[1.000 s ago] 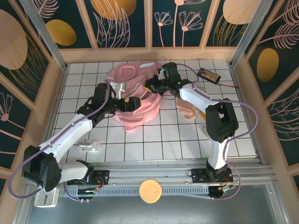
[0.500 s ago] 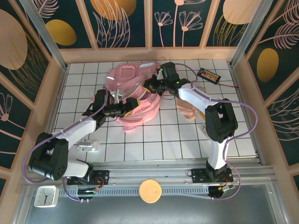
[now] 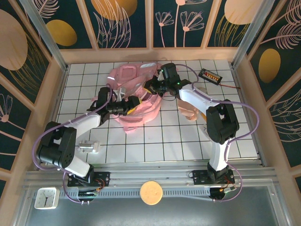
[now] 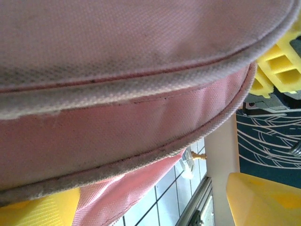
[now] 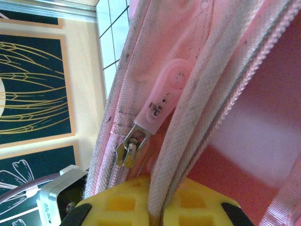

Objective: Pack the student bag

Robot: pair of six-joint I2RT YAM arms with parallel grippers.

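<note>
student bag (image 3: 126,75): pink, found slumped at the far middle of the tiled desk (image 3: 155,146).
left tool (image 3: 133,104): laid against the bag's near-left side. its yellow fingers (image 4: 263,197) are set wide apart, with a padded pink edge lying between them; no grip is seen.
right tool (image 3: 151,87): placed at the bag's upper right and closed tight on a piped seam just beside the zip pull (image 5: 164,94).

Bright, even light; sharp close wrist views
</note>
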